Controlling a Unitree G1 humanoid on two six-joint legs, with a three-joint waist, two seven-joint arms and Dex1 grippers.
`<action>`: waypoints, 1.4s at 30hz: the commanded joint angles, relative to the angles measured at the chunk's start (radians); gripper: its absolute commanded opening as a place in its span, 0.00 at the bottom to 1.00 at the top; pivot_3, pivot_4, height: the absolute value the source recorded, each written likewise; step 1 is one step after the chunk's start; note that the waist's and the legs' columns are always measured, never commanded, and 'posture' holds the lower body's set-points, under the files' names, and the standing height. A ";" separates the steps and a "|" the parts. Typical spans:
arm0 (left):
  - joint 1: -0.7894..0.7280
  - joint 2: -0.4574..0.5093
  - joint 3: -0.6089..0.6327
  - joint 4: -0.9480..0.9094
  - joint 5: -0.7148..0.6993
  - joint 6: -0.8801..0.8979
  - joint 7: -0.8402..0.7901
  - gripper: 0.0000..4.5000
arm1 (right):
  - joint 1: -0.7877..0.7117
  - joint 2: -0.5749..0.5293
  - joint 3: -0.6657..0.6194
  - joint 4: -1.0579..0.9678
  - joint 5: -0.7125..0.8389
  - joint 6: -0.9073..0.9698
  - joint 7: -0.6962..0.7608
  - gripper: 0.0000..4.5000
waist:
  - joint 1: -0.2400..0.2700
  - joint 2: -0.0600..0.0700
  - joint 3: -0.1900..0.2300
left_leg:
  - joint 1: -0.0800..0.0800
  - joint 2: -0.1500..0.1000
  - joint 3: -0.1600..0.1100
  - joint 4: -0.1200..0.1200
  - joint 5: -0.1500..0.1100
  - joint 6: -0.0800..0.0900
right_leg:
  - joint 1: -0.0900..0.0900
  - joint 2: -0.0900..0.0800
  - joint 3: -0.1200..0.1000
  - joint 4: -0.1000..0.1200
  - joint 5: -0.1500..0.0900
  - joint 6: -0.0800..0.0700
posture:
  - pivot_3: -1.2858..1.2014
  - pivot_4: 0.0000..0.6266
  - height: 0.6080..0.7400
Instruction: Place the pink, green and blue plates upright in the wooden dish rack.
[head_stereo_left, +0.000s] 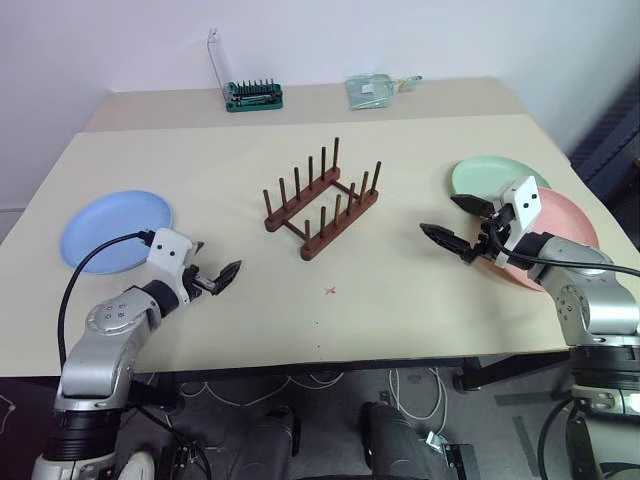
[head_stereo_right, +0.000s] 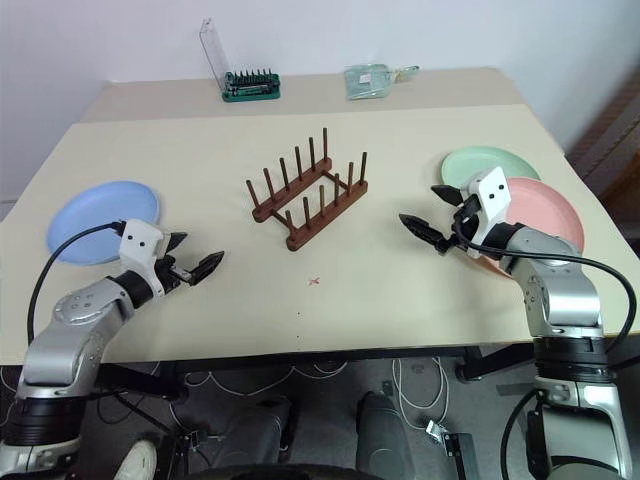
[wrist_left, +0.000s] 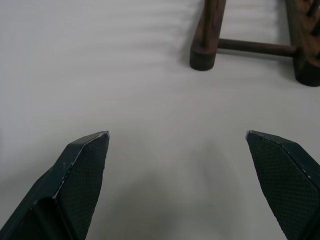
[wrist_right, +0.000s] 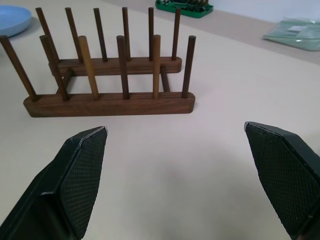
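Observation:
The wooden dish rack (head_stereo_left: 322, 200) stands empty at the middle of the beige table, its pegs upright. The blue plate (head_stereo_left: 115, 230) lies flat at the table's left side. At the right, the green plate (head_stereo_left: 495, 178) lies flat with the pink plate (head_stereo_left: 565, 235) overlapping its near edge; my right arm hides part of the pink one. My left gripper (head_stereo_right: 196, 252) hovers open just right of the blue plate, pointing toward the rack (wrist_left: 210, 45). My right gripper (head_stereo_left: 440, 213) is open beside the two right plates, facing the rack (wrist_right: 110, 102). Neither holds anything.
A green tool holder (head_stereo_left: 254, 96) with a clear raised lid and a clear plastic bag (head_stereo_left: 375, 90) sit on the far table section. A small red mark (head_stereo_left: 330, 291) lies on the table in front of the rack. The table's front edge runs just below both arms.

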 joint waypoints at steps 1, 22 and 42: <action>0.016 0.000 0.021 -0.051 -0.009 0.002 0.013 1.00 | -0.042 -0.013 -0.001 0.004 -0.002 -0.012 0.009 1.00 | -0.001 0.000 0.000 | 0.000 0.000 0.000 0.000 0.000 0.000 | 0.000 0.000 0.000 0.000 0.000 0.000 | 0.52 0.24 1.00; -0.053 0.050 -0.156 -0.014 0.022 0.004 -0.120 1.00 | 0.070 0.043 0.063 -0.191 0.021 0.056 -0.013 1.00 | 0.007 0.000 0.000 | 0.000 0.000 0.000 0.000 0.000 0.000 | 0.000 0.000 0.000 0.000 0.000 0.000 | 0.52 0.24 1.00; -0.359 -0.298 -0.419 0.447 0.262 -0.147 0.013 1.00 | 0.298 0.095 0.039 -0.529 0.079 0.177 -0.208 1.00 | 0.026 0.000 -0.002 | 0.001 -0.001 -0.001 0.003 0.000 0.001 | 0.005 -0.001 -0.001 -0.001 0.000 0.001 | 0.52 0.24 1.00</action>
